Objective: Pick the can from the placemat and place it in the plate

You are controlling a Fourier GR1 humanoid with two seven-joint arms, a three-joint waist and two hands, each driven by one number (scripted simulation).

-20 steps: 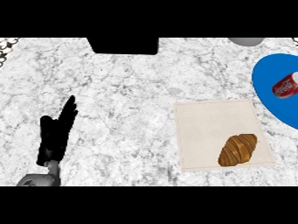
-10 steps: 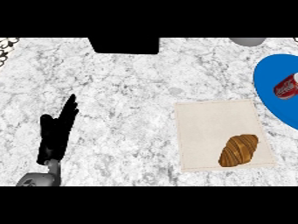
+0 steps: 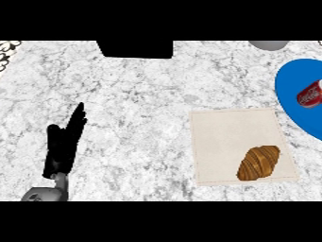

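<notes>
Marble-patterned kitchen counter [image 3: 142, 104] is filling the head view as the robot's left hand [image 3: 62, 146] is resting at the lower left edge, fingers straight and pointing up, holding nothing. The right hand is not showing anywhere. Well off to the right of the hand, a beige placemat [image 3: 229, 137] is lying flat, carrying only a croissant [image 3: 258, 162] near its lower right corner. Farther right again, and a little higher, a blue plate [image 3: 317, 118] is running off the frame's edge. The red can [image 3: 317, 93] is lying on its side on the plate, apart from the placemat, its pale end pointing to the upper right. Judging by that, the can is already sitting where the task wants it. Far above the hand, a black block [image 3: 135, 48] is sitting at the counter's back edge, and a grey rounded object [image 3: 268, 44] is peeking in at the top right. The can is looking light, rigid and smooth-sided, and likely to roll while on its side. Any grasp would best be going across the middle of its body, fingers and thumb on opposite sides.
</notes>
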